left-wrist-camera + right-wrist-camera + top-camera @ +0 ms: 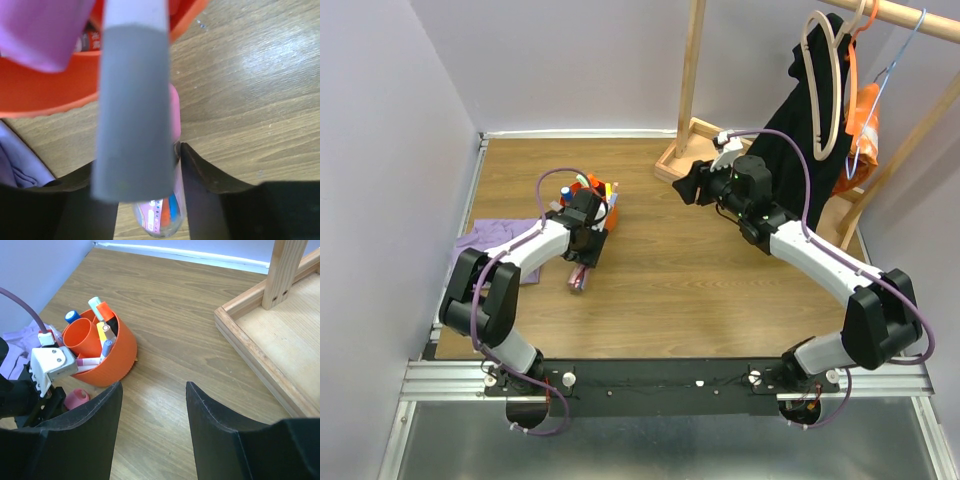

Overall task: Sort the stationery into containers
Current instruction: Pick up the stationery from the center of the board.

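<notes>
The round orange tub (603,190) (115,360) (45,95) stands left of centre and holds several markers: an orange one (106,310), a yellow one (101,332) and a pink pen (89,361). A blue cylinder (72,316) is at its far side. A clear pink-capped tube (578,281) (165,220) lies on the wood just in front of the tub. My left gripper (586,250) (137,160) straddles the tube. One finger (200,175) is against it, and a blurred grey-and-white bar (132,110) hides the other side. My right gripper (692,183) (154,390) hangs open over bare wood, holding nothing.
A folded purple cloth (490,240) (20,352) lies left of the tub by the wall. The wooden rack base (682,152) (270,340) sits at the back right. Above it are hangers and a black garment (800,140).
</notes>
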You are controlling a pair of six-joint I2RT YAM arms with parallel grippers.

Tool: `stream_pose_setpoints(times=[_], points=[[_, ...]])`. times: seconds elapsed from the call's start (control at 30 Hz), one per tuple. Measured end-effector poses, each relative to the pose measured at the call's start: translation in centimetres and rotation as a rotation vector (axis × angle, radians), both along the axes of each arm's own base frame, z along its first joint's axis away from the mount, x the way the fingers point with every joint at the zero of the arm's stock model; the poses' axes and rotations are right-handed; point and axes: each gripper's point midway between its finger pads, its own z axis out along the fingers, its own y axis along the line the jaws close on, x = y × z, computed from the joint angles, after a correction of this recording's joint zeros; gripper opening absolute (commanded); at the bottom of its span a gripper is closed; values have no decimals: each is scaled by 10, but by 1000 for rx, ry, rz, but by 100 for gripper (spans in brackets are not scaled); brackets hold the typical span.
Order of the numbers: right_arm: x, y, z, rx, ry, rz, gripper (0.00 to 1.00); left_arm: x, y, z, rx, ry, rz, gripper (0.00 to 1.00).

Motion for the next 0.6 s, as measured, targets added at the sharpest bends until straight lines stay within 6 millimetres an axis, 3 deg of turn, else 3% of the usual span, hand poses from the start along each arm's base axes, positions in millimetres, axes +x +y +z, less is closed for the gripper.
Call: stream_pose_setpoints(times=[0.23, 0.3, 0.33, 0.37, 0.4, 0.6], points=[[3, -5, -1, -1, 2, -12, 61, -7, -15, -9, -1, 27, -45, 61], [4, -5, -1, -1, 2, -13, 62, -9, -18, -10, -5, 32, -54, 49], [4, -6, -1, -1, 2, -15, 61, -9, -19, -11, -8, 35, -57, 36], [5, -7, -1, -1, 2, -17, 61, -10, -20, -11, -9, 36, -59, 10], [5, -7, -1, -1, 2, -18, 61, -10, -21, -11, -12, 38, -59, 0], [6, -9, -1, -2, 1, -23, 61, -15, -31, -10, -33, 42, -92, 0]])
